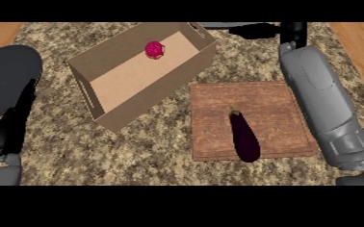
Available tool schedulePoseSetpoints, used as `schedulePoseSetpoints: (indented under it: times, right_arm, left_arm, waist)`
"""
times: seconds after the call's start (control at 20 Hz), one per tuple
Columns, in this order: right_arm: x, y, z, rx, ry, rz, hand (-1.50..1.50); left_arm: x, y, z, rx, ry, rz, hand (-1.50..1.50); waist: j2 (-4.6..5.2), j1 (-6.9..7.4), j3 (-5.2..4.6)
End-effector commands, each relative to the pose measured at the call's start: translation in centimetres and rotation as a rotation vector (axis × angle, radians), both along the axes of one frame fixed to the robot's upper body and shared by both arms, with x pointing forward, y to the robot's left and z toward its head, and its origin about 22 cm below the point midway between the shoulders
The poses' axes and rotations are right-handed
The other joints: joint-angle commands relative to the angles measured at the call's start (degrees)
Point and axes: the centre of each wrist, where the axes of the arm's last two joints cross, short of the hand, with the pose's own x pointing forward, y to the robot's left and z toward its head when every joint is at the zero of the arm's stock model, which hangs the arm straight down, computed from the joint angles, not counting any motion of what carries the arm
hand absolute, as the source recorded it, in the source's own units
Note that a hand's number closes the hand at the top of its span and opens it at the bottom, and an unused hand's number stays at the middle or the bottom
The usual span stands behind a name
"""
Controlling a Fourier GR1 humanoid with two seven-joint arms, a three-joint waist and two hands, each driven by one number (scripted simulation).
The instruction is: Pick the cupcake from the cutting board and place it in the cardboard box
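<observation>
Cupcake (pixel 154 49) in cardboard box (pixel 107 110)

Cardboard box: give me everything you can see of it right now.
The cardboard box is an open-topped, brown rectangular carton, set at an angle on the speckled counter, up and left of the cutting board. Its walls stand upright, with slot handles cut into the short ends. The inside floor is a lighter tan. The pink cupcake sits inside on that floor, near the far end. One corner of the box comes close to the board's upper-left corner. No hand touches it.
</observation>
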Motion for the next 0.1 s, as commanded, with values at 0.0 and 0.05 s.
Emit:
schedulePoseSetpoints:
  times: [0.0, 0.05]
  right_arm:
    - [-2.1, -4.9, -0.6, -0.045, 0.043, 0.038, -1.50]
    - [-2.1, -6.0, 0.5, -0.077, 0.063, 0.058, -1.50]
  left_arm:
    - [-0.3, -1.5, 0.7, 0.002, -0.008, 0.005, 0.00]
    - [1.1, -1.2, 0.0, -0.008, -0.009, -0.004, 0.00]
  waist:
    - [0.07, 0.31, 0.03]
    - [0.21, -0.05, -0.02]
